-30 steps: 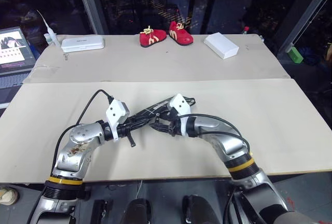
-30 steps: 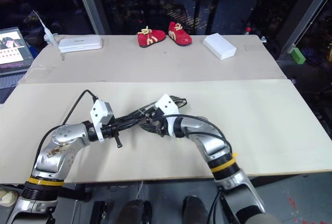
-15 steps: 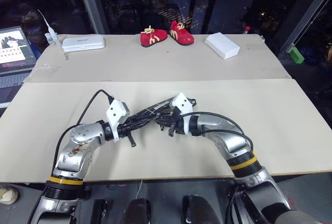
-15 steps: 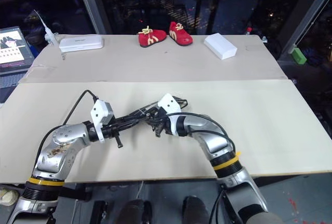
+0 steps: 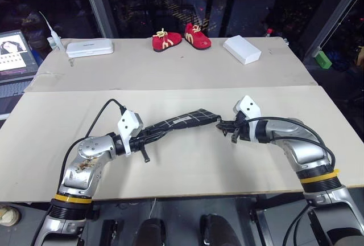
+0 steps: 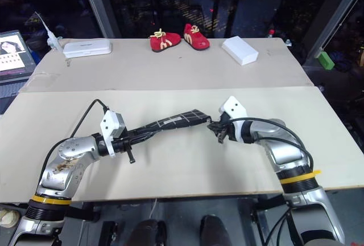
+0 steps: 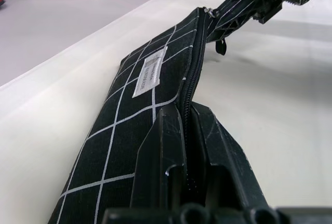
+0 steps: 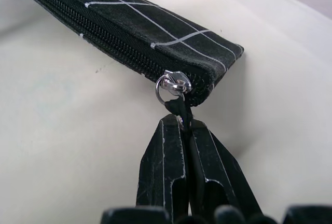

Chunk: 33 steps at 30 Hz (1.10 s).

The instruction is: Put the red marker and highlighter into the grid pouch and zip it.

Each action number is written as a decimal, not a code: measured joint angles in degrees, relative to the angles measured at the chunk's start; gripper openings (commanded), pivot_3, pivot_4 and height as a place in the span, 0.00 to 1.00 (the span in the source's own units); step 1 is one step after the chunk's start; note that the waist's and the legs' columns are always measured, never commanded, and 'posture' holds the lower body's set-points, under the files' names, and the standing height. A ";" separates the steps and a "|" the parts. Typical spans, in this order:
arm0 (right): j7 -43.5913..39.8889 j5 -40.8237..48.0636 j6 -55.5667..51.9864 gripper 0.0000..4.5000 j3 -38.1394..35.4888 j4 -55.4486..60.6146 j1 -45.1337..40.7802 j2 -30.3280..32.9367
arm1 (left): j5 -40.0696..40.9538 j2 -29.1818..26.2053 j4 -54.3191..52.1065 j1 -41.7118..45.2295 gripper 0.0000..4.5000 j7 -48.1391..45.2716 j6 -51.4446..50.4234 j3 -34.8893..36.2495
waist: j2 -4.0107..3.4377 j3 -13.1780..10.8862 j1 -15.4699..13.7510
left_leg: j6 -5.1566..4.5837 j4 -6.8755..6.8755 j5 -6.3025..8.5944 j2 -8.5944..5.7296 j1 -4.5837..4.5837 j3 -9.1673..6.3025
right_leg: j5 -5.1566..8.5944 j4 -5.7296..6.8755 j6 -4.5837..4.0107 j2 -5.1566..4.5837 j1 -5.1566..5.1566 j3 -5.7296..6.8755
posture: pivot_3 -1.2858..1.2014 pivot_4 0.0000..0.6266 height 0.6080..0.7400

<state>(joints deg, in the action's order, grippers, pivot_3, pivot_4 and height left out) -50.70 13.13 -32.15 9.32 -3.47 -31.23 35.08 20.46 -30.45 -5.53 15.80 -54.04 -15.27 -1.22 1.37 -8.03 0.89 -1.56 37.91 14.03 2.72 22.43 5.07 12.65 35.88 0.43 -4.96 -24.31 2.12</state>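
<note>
The grid pouch [image 5: 183, 120], black with white lines and a small white label [image 7: 149, 71], hangs stretched just above the table between my two grippers. My left gripper [image 5: 152, 134] is shut on the pouch's left end, right at the zipper line [image 7: 190, 81]. At the pouch's right end, my right gripper [image 5: 223, 125] is shut on the black zipper pull [image 8: 181, 110], which hangs from a silver ring [image 8: 173, 85]. The zipper teeth look closed along the whole visible length. The red marker and the highlighter are hidden.
Along the far table stand a pair of small red shoes [image 5: 182, 37], a white box [image 5: 242, 49] and a white case [image 5: 90, 47]. A laptop [image 5: 13, 57] sits at the far left, a green block [image 5: 323, 59] off the table's right.
My right gripper shut on the zipper pull and travelled to the right along the pouch, drawing the zipper closed and pulling the pouch straight. The left gripper kept still, holding its end.
</note>
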 measured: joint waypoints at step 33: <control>-12.69 17.52 -7.14 0.57 -20.49 20.50 23.78 13.77 | -4.30 -1.00 8.99 3.96 0.00 -13.96 19.52 -6.19 | 0.01 -0.01 -1.38 | -0.05 0.00 0.03 -0.09 -0.06 -0.02 | 0.03 -0.12 0.05 -0.10 0.15 0.00 | 0.52 0.24 1.00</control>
<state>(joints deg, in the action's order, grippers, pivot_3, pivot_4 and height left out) -63.39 30.65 -39.29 -11.17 17.03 -7.45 48.85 16.15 -31.44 3.46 19.76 -68.00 4.25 -7.41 1.39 -8.04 -0.49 -1.61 37.91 14.06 2.63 22.37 5.06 12.68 35.76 0.49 -5.06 -24.16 2.12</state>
